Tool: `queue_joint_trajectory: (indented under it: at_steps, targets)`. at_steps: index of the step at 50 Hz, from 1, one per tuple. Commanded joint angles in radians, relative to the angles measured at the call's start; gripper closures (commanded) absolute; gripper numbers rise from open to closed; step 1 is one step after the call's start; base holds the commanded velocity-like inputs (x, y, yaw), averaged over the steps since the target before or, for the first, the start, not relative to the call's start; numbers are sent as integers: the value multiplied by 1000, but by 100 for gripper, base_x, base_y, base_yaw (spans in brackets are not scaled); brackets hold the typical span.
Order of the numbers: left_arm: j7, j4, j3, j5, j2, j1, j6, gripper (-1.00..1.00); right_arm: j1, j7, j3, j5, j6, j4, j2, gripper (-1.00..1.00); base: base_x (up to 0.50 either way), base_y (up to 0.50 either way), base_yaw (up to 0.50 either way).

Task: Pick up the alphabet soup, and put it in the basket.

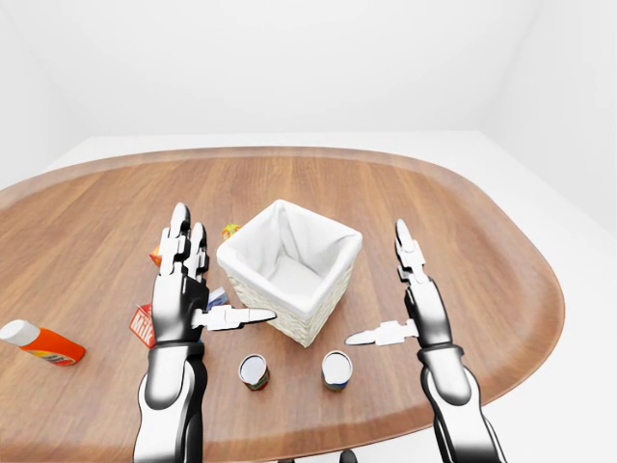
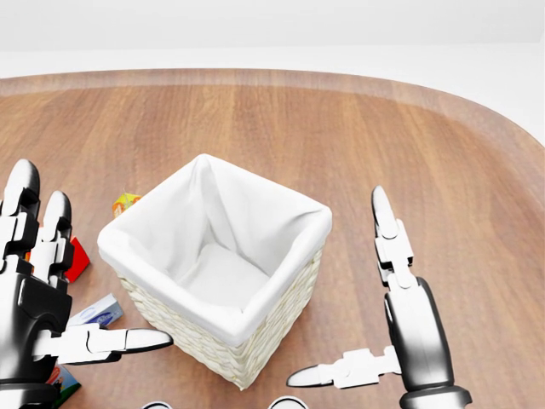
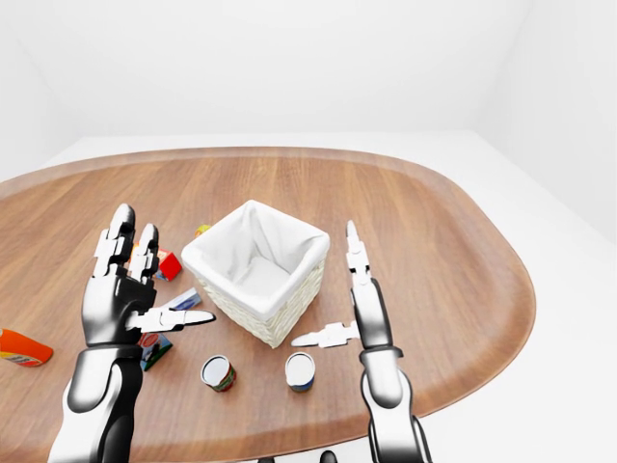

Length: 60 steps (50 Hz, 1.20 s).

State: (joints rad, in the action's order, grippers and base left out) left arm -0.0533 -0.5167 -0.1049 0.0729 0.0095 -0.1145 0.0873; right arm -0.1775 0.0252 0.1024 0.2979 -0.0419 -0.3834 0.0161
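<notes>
Two cans stand below the basket in the eye views: one with a blue and yellow label (image 3: 300, 370), one with a red and green label (image 3: 218, 372). The wicker basket (image 2: 170, 290) has a white cloth lining and holds nothing. My left hand (image 2: 94, 264) is open to the basket's left, fingers upright and thumb pointing right. To the basket's right my right hand (image 2: 336, 285) is open too, its thumb above the blue and yellow can. Neither hand touches a can. In the head view the cans show only as slivers at the bottom edge.
Everything sits on an oval wooden table (image 1: 463, 241). A red butter box (image 3: 169, 263), a small blue and white box (image 2: 95, 311) and a milk carton (image 3: 149, 349) lie by my left hand. An orange bottle (image 1: 43, 343) lies far left.
</notes>
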Motion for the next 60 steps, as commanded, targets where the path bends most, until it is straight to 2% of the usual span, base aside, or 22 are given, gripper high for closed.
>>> queue_joint_trajectory:
  at_steps: [1, 7, 19, 25, 30, 32, 33, 60]
  targets:
    - [0, 6, 2, 0, 0, 0, 0, -100, -2, -1, 7, 11, -10, 11, 1, -100, 0, 0, 0]
    - [0, 6, 5, 0, -1, -1, 0, -100, -4, 1, 8, 17, -16, 23, 3, -100, 0, 0, 0]
    - [2, 0, 6, 3, -1, -1, 0, -100, -14, 7, 16, 22, -2, 12, 3, -100, 0, 0, 0]
    - [3, -12, 4, 5, 0, -1, 0, -100, -33, 4, 36, 40, -20, 51, 8, -100, 0, 0, 0]
    - [2, -15, 3, 5, 0, -1, 0, -100, -53, 10, 44, 41, -13, 51, 13, -100, 0, 0, 0]
    - [4, -12, 1, 7, 0, 3, 0, -100, -66, 4, 51, 50, -27, 67, 17, -100, 0, 0, 0]
    - [4, -16, 4, 3, -1, -1, 0, -100, -82, -3, 62, 63, -45, 87, 21, -100, 0, 0, 0]
    - [7, -55, -2, 5, -1, 1, 0, -100, -162, -34, 110, 75, -45, 111, 48, -100, 0, 0, 0]
